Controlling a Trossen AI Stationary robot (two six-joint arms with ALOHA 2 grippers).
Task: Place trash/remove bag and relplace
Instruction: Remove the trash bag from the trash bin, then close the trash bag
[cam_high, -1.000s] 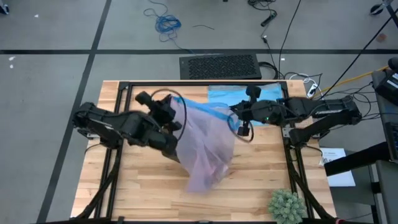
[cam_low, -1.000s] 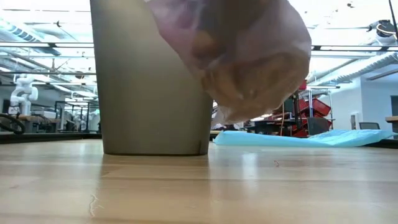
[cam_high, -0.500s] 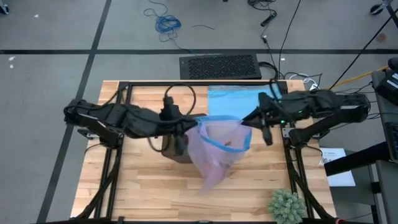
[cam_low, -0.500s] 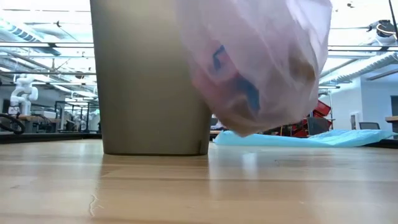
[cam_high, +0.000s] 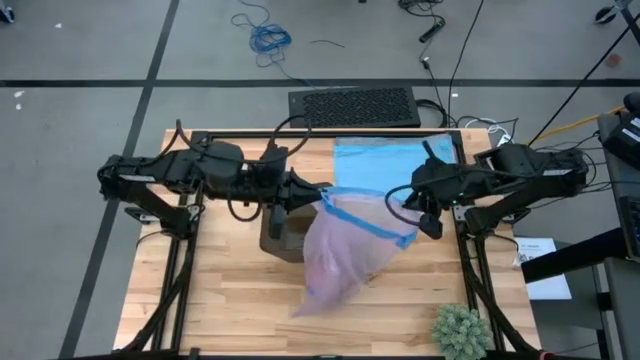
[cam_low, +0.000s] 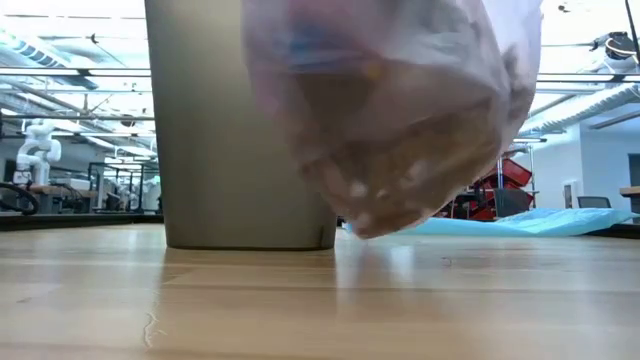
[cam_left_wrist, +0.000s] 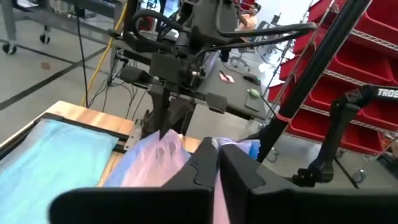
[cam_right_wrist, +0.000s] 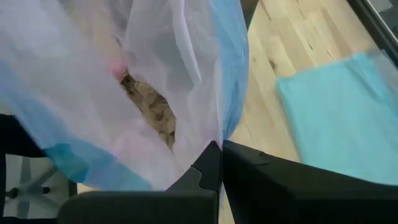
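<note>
Grey floor (cam_high: 90, 120) with dark seams surrounds the wooden table (cam_high: 240, 290). A blue cable coil (cam_high: 268, 38) lies on it. Red shelving (cam_left_wrist: 364, 43) stands behind; ceiling lights overhead.

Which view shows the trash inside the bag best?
The low view: brown trash fills the hanging bag. The right wrist view shows a few wads through the open top. High shows only the bag's outside; left wrist, just its rim.
</note>
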